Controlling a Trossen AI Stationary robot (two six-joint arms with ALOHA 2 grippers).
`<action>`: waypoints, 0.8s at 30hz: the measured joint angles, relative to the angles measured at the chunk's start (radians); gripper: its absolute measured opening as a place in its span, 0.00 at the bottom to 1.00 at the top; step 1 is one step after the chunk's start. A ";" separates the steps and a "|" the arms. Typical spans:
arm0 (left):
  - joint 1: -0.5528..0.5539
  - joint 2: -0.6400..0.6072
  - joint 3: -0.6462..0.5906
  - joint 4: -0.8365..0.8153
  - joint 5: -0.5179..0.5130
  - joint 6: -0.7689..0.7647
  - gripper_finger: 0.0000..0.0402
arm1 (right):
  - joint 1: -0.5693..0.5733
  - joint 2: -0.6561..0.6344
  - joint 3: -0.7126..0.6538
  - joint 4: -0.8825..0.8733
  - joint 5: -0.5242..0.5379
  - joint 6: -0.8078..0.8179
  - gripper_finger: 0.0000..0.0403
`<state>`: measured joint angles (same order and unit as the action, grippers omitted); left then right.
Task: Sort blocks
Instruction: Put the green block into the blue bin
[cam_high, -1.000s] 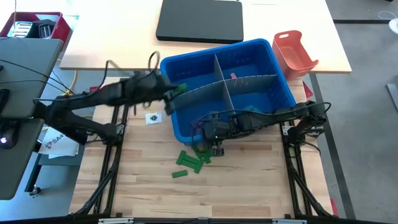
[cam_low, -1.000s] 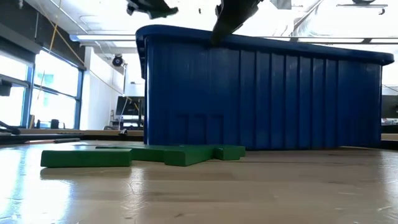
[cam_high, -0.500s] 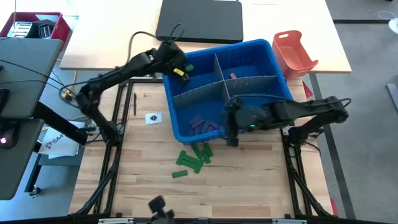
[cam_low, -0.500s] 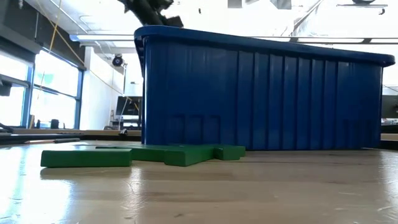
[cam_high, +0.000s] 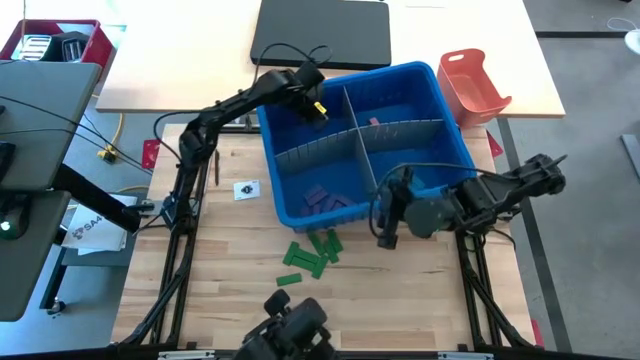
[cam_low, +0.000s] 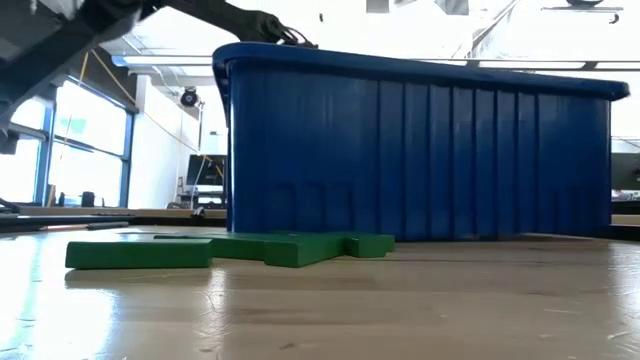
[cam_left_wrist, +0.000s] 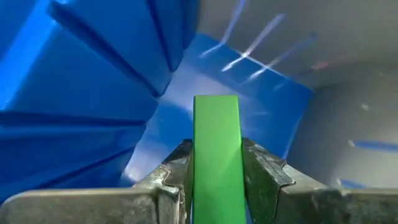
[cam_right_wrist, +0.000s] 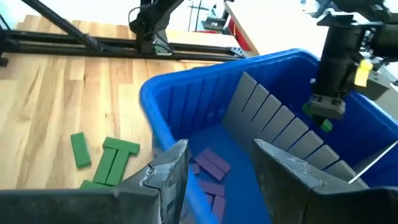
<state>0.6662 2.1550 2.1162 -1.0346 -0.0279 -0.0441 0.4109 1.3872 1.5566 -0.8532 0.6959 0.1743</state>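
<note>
Right now my left pincer (cam_high: 318, 108) hangs inside the blue bin (cam_high: 440, 90), over the compartment at its far left corner, pinching 1 green block (cam_left_wrist: 216, 155) that stands up between the 2 fingers (cam_left_wrist: 264, 177). A grey divider (cam_high: 400, 130) splits the bin into 4 compartments. My right pincer (cam_high: 385, 225) is high over the bin's near edge, right of the middle, its fingers spread with nothing between them; past them I see several purple blocks (cam_right_wrist: 211, 165) lying on the floor of the near left compartment. A small pink block (cam_high: 375, 122) lies in the far right compartment, against the divider. A loose cluster of green blocks (cam_high: 308, 255) lies flat on the wooden table (cam_high: 240, 290), just beside the bin's near wall and left of my right pincer. An orange tray (cam_high: 472, 85) stands beyond the bin's far right corner.
</note>
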 joint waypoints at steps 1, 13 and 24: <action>0.003 0.015 0.014 -0.012 -0.006 -0.027 0.22 | 0.007 0.006 0.000 -0.005 0.003 0.005 0.43; 0.008 0.067 0.031 -0.026 -0.007 -0.146 0.26 | 0.051 0.022 0.000 -0.019 0.041 0.009 0.43; 0.016 0.069 0.026 -0.033 0.002 -0.137 0.50 | 0.056 0.022 0.000 -0.052 0.037 0.056 0.43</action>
<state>0.6822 2.2241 2.1422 -1.0675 -0.0256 -0.1810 0.4665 1.4094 1.5566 -0.9052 0.7324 0.2299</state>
